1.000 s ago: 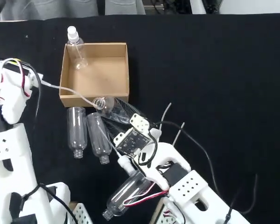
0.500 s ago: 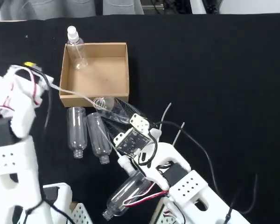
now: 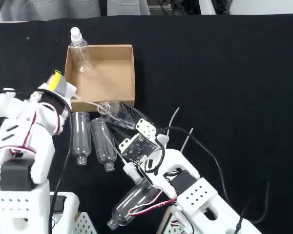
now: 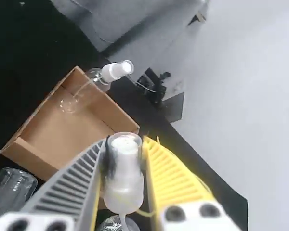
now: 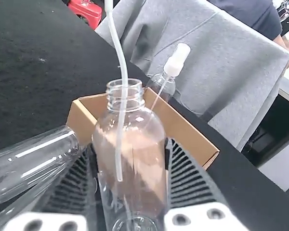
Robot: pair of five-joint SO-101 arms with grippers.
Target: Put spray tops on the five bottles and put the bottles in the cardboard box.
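Swinging in from the left edge, the left gripper [image 3: 58,84] now sits at the cardboard box's [image 3: 107,78] lower-left corner, pinching a spray top [image 4: 121,168]. Its tube [image 5: 116,72] seemingly enters the bottle [image 5: 127,120], which the right gripper [image 5: 130,149] clamps mid-frame.

Even, bright room light, faint glints on the clear bottle [image 5: 135,159], soft shadows

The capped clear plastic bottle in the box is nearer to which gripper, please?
Left. The left gripper is at the cardboard box's front left corner, near the bottle; the right gripper lies outside the front right corner.
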